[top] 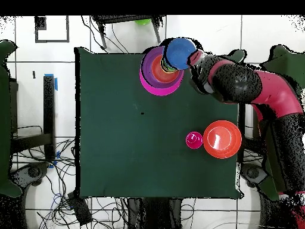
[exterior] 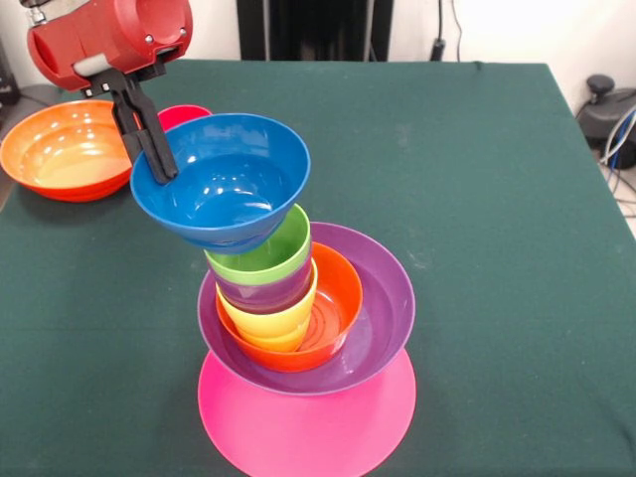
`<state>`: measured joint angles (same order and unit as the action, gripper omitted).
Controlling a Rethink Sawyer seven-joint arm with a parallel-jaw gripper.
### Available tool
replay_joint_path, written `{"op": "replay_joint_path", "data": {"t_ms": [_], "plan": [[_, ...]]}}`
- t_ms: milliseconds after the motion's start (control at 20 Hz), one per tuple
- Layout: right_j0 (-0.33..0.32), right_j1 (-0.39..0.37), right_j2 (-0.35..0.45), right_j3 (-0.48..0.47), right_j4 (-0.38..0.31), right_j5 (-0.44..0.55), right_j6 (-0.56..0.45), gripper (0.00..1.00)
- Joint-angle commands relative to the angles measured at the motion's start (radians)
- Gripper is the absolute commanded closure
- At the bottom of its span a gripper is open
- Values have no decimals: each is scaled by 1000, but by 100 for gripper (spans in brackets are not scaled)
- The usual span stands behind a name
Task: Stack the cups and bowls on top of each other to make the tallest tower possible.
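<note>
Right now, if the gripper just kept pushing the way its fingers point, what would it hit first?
The gripper is shut on the rim of the blue bowl, fingers pointing down. Going on, it would likely drive that bowl onto the green cup topping the tower; depth is unclear.

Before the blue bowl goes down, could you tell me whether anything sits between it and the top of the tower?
Nothing visible does. The gripper pinches the rim of the blue bowl, which hangs tilted right over the green cup, the top of the tower. The large orange bowl and the red cup stand well off to the side.
</note>
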<state>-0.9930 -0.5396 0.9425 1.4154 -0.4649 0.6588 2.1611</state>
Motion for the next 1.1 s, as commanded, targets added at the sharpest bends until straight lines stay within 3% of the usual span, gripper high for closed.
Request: {"op": "replay_joint_path", "data": {"t_ms": [50, 1100], "plan": [[35, 18, -3, 29, -74, -7, -237, 100], [53, 10, -4, 47, -68, -29, -195, 100]]}}
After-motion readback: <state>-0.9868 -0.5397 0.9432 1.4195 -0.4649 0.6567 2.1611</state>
